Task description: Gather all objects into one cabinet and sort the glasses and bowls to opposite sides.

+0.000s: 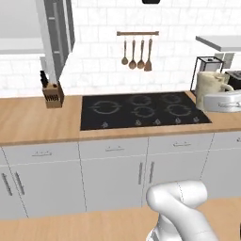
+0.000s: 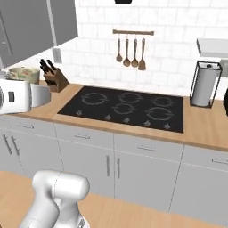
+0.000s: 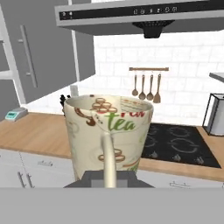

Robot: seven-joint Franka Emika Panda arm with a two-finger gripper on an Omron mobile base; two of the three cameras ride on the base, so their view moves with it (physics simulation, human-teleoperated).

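Gripper (image 3: 109, 181) clamped on cream cup (image 3: 109, 131), centre of hand view: tapered, brown motifs, green "tea" lettering; rim upper-left in right base view.

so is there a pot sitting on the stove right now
No, the black stove is bare in the left base view, its burner rings all uncovered.

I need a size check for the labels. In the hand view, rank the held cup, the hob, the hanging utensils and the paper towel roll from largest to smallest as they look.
1. Cup: largest, though it sits right at the camera.
2. Hob.
3. Paper towel roll, cut by the frame edge, and hanging utensils: too close to rank.
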